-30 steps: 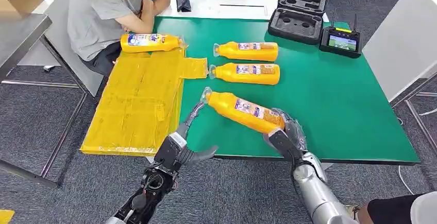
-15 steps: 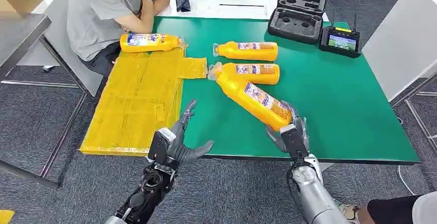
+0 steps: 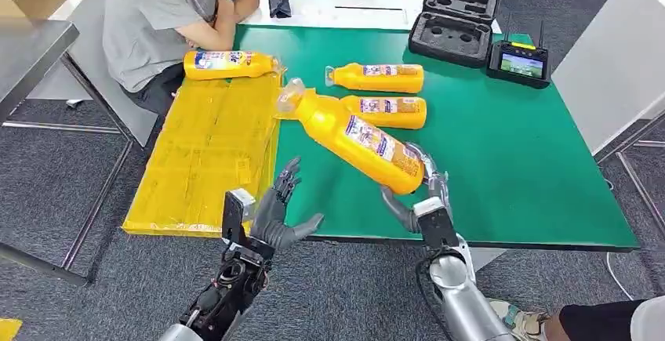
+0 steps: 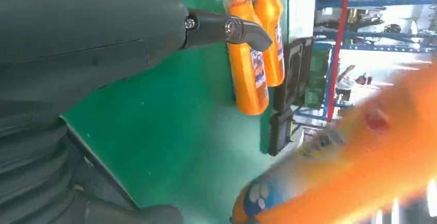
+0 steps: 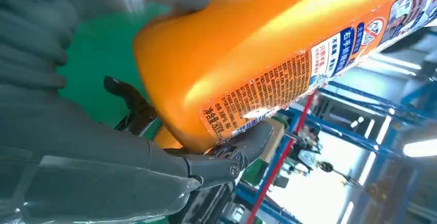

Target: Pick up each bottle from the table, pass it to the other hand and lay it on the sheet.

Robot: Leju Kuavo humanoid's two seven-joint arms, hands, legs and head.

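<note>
Bottle (image 3: 357, 139) gripped at its base by right hand (image 3: 419, 192), neck towards ten o'clock. Handover stage: left hand (image 3: 274, 209), spread and empty, must close on it.

Orange bottle (image 3: 354, 139) raised aslant; three more lie flat; yellow sheet (image 3: 205, 153) spread.

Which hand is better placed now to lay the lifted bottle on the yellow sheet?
Left. The left hand is open beside the sheet; the right hand grips the lifted bottle at its base, farther from the sheet.
</note>
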